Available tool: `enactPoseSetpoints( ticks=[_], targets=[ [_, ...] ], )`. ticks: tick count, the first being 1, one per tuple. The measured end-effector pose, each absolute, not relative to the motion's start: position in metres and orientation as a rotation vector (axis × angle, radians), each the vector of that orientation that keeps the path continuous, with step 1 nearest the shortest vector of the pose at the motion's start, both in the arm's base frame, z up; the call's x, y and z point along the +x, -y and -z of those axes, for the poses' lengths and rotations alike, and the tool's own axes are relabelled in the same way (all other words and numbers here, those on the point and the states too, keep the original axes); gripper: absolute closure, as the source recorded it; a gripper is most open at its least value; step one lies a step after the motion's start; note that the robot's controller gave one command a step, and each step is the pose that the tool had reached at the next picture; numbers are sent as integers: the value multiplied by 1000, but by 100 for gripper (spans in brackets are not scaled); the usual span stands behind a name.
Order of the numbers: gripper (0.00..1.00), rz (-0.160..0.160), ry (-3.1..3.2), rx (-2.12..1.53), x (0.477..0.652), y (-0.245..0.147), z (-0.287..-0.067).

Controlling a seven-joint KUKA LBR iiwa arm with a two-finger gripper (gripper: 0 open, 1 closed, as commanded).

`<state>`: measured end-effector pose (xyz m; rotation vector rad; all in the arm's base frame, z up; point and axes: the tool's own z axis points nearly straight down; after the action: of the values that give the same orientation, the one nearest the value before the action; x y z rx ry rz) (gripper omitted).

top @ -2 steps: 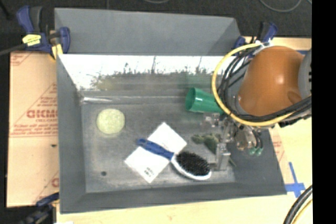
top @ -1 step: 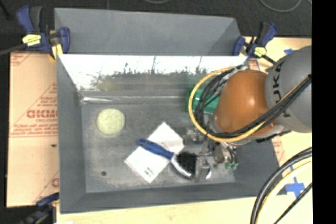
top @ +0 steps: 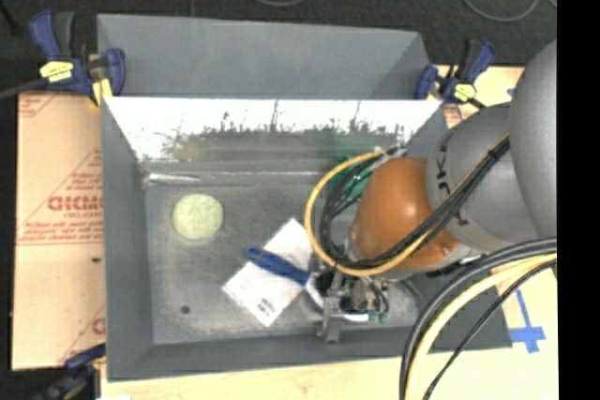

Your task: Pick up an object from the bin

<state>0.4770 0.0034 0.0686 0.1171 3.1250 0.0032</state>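
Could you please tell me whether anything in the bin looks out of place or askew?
Nothing looks damaged or spilled. The white packet with a blue handle across it lies askew, corner-on to the front wall of the bin, beside the gripper. The pale green disc lies flat at the left, apart.

In the grey bin (top: 127,229) the gripper (top: 336,303) is low at about 5 o'clock from the middle, just beside a flat white packet (top: 255,291) with a blue handle-like piece (top: 272,261) lying across it, while a pale green round disc (top: 198,217) lies well apart at 9 o'clock.
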Motion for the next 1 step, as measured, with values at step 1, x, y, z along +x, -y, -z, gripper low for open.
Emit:
enactPoseSetpoints(
  ticks=[1],
  targets=[
    [0,-6,-3128,265,507,69,-71]
  ],
)
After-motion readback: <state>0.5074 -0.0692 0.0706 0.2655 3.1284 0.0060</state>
